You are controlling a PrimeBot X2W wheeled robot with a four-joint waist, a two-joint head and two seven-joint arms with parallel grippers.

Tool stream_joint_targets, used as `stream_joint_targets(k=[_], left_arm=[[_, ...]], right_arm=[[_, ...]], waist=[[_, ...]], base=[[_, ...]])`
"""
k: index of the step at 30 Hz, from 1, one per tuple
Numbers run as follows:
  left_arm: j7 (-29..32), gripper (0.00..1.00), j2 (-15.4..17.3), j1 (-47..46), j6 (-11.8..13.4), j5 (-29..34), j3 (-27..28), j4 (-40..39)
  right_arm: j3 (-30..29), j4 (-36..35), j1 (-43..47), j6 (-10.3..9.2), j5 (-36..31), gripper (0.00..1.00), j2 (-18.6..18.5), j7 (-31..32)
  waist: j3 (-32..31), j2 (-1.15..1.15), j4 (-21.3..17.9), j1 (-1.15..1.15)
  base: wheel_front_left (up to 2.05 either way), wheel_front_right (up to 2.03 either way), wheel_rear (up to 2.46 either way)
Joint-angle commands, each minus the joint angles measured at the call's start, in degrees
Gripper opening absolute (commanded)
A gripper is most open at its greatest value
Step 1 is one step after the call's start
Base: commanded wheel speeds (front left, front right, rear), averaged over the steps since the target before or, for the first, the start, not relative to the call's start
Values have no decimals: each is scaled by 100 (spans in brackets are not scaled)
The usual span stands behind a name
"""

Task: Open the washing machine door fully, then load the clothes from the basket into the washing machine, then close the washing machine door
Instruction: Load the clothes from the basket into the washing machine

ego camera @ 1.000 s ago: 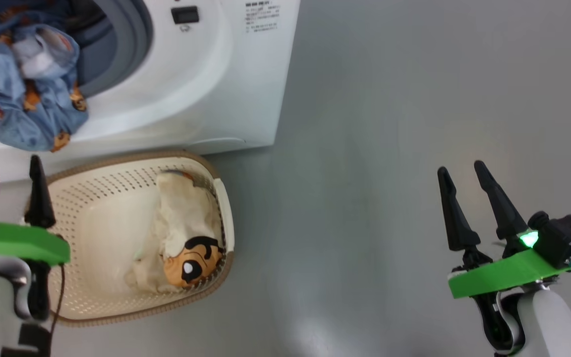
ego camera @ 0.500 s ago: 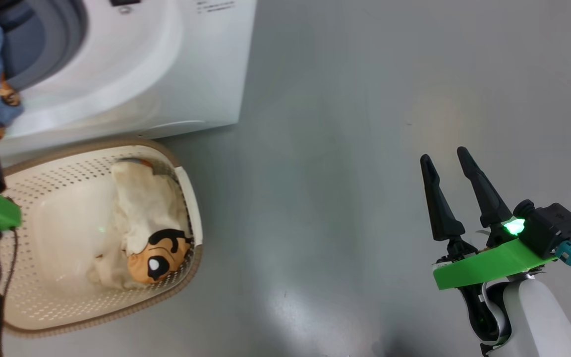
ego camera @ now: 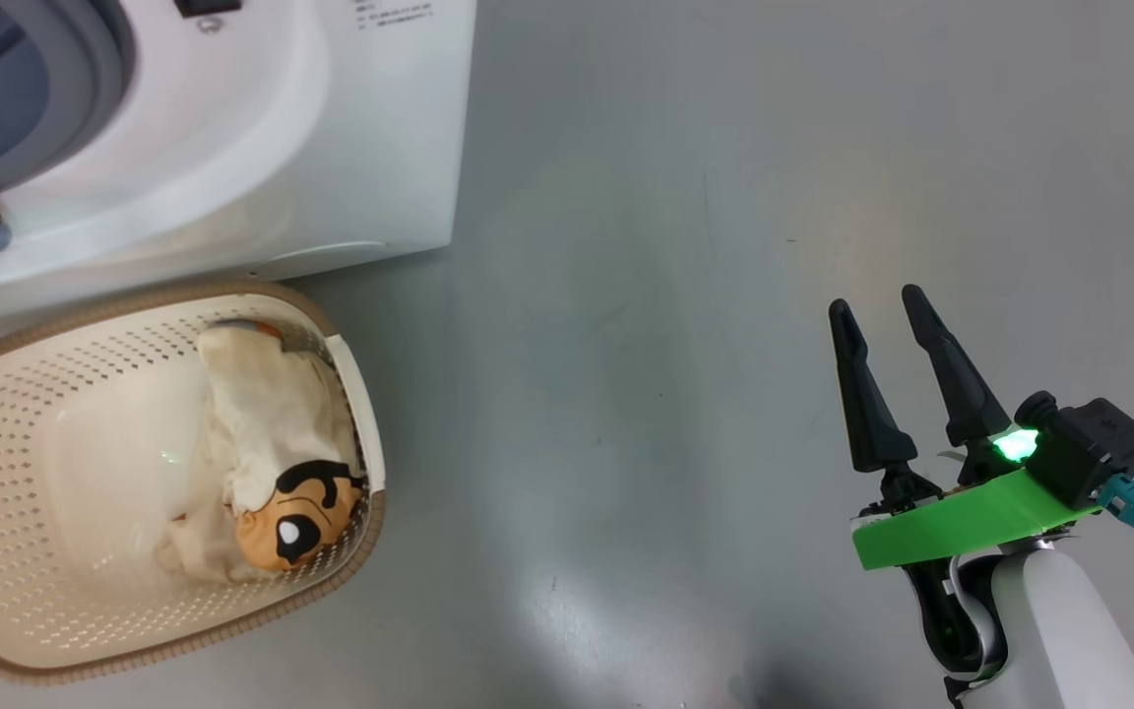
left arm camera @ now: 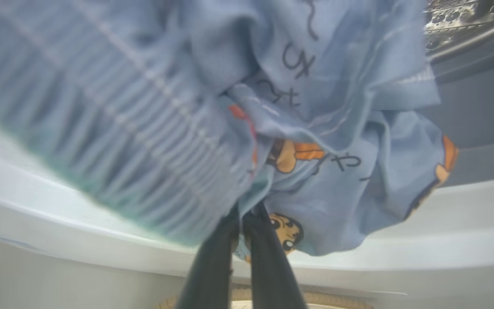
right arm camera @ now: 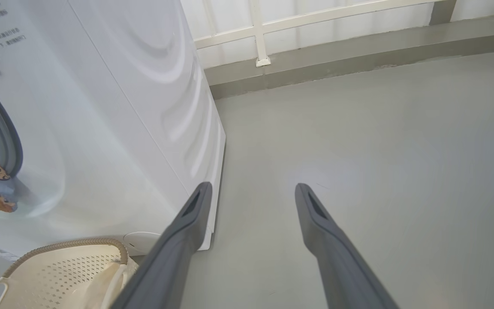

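- Clothes (left arm camera: 337,180) were soft, light and slippery: the blue garment (left arm camera: 358,86) hung from the washing machine (left arm camera: 401,240) mouth, a fold pinched in the left claw (left arm camera: 247,212).
- Cream garment (ego camera: 272,433) lay in the basket (ego camera: 55,591) beneath that claw; probably best taken by a bunched fold.
- Right claw (ego camera: 874,300) stood spread.

Glossy white washing machine (ego camera: 232,148), perforated cream plastic basket (ego camera: 55,591), soft matt cream garment (ego camera: 262,423), thin creased blue garment (left arm camera: 358,128), smooth semi-gloss floor (ego camera: 724,197).

Left pincer (left arm camera: 245,213) pinches the blue garment (left arm camera: 358,171) draped over the washing machine (left arm camera: 465,210) lip
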Motion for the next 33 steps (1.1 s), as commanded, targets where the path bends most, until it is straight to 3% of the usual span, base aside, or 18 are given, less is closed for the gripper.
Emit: stream_joint_targets(k=[1, 9, 15, 21, 33], left_arm=[[-37, 0, 240, 19, -9, 57, 208, -218], [-37, 0, -67, 383, -9, 184, 630, -1075], [-37, 0, -86, 409, -9, 354, 682, -1648], [-37, 0, 177, -7, -9, 423, 389, -1660], [-37, 0, 923, -1590, -9, 610, -235, -659]], right_arm=[[110, -130, 34, 9, -50, 100, 27, -27], [106, -122, 23, 9, -37, 100, 86, -27], [139, -95, 3, 9, -17, 100, 118, -27], [194, -68, -17, 9, 46, 100, 148, -27], [326, -70, -24, 9, 315, 100, 168, -27]], waist=[[-22, 0, 33, 0], [-86, 0, 198, 0], [-111, 0, 240, 0], [-115, 0, 148, 0], [-14, 0, -360, 0]], base=[[0, 0, 0], [0, 0, 0], [0, 0, 0], [0, 0, 0], [0, 0, 0]])
